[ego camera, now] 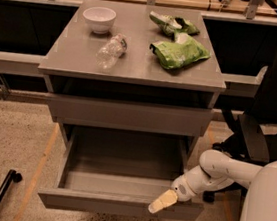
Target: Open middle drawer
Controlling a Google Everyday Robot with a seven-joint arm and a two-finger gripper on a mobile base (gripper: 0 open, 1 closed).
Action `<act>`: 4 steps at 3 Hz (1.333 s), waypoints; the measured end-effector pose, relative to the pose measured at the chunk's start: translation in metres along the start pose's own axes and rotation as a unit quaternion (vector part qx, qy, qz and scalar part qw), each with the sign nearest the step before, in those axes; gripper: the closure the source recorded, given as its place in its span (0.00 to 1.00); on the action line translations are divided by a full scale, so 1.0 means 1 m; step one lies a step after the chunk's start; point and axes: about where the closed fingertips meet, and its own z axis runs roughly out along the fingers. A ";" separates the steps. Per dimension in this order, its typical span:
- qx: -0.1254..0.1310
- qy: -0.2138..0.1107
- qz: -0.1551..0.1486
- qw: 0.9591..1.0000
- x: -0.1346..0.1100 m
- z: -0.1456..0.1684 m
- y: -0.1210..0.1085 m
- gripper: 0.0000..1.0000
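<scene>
The grey cabinet [133, 74] has its middle drawer [112, 204] pulled well out, showing a shallow, empty grey box interior. The drawer front above it [128, 114] is closed. The lowest drawer is hidden under the open one. My gripper [162, 202] with its cream tip rests at the right end of the open drawer's front edge, touching its top rim. My white arm [221, 173] reaches in from the right.
On the cabinet top lie a white bowl [99, 18], a clear plastic bottle [110, 51] on its side and two green snack bags [178, 51]. A black office chair [276, 99] stands close on the right. A black wheeled leg [3, 186] is on the floor at left.
</scene>
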 end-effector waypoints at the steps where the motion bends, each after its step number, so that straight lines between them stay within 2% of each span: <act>1: -0.016 -0.001 -0.005 1.000 0.016 -0.007 0.017 0.15; 2: -0.030 0.008 -0.020 0.999 0.026 -0.011 0.032 0.39; 3: -0.033 0.006 -0.043 0.999 0.029 -0.015 0.039 0.36; 4: -0.016 -0.013 -0.089 0.996 0.011 -0.024 0.038 0.13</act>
